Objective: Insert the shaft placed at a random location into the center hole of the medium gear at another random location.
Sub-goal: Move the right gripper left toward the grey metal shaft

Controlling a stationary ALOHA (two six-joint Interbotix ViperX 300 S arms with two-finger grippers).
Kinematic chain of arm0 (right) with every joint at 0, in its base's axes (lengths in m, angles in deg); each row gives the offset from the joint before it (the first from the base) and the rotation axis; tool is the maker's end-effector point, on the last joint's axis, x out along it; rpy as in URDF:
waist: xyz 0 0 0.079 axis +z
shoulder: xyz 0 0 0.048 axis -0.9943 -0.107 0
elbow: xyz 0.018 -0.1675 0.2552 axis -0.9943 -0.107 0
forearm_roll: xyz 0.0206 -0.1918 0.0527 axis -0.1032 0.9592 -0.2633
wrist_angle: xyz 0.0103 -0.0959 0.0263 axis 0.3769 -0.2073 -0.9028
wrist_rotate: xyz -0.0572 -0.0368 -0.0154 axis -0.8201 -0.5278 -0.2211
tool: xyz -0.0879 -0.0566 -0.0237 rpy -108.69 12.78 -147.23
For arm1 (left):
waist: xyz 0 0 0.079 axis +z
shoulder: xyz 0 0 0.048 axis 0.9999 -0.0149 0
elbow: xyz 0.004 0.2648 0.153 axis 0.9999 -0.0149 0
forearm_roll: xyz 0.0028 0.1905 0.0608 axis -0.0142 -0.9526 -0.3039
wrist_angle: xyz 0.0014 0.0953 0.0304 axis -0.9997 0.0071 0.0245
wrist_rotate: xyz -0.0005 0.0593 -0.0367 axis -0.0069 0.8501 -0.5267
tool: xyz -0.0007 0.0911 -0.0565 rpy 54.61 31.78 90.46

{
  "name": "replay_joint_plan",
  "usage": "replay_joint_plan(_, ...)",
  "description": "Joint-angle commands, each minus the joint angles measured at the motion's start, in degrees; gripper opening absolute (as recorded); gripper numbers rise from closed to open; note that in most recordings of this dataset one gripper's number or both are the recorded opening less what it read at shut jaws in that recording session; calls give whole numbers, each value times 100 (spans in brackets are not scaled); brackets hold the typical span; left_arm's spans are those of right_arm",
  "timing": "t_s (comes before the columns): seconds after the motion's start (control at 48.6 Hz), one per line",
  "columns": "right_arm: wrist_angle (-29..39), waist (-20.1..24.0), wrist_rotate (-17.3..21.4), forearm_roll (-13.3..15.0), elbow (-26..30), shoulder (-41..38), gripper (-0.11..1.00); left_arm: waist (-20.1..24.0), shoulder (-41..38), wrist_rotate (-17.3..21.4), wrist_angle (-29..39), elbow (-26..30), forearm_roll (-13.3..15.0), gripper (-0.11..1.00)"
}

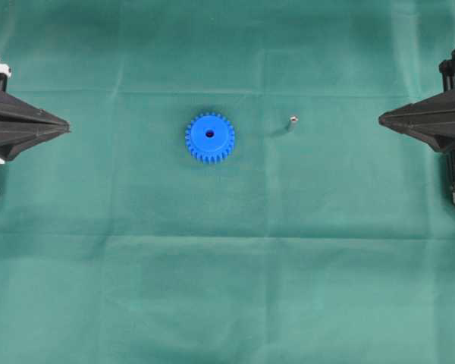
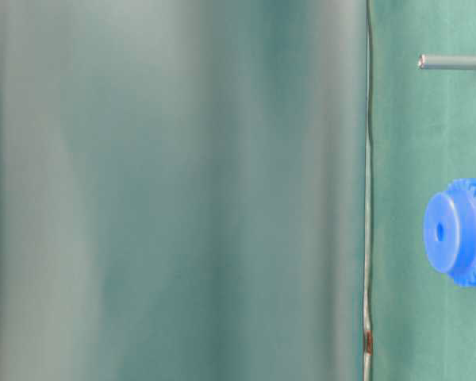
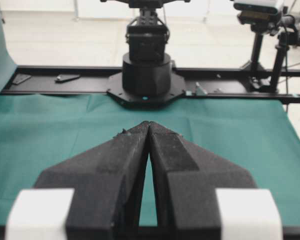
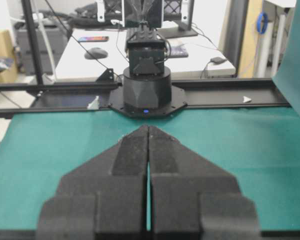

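Two task pieces sit apart on the green desk (image 1: 136, 288): the shaft (image 1: 293, 120) stands on end right of centre, the gear (image 1: 210, 137) lies flat to its left, hole (image 1: 210, 133) up and empty. Nothing has begun, I judge. Left hand (image 1: 67, 123) and right hand (image 1: 381, 118) wait at the edges, both pinched closed and empty. Next comes opening a hand over the shaft, likely the nearer right one. Only the table-level view shows the shaft's full length; wrist views show neither piece.
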Motion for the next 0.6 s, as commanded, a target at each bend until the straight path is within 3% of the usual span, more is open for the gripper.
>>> replay_joint_plan(0.0,-62,-26,-114,0,88,-97,1,9,-79,-9,185,176,-79,3)
replay_joint_plan(0.288,-97,-475,-79,-105,141,-773,1,9,18,-70,352,193,-79,3)
replay_joint_plan(0.576,-466,-765,-79,-229,211,-2101,3,9,18,-70,439,185,-79,3)
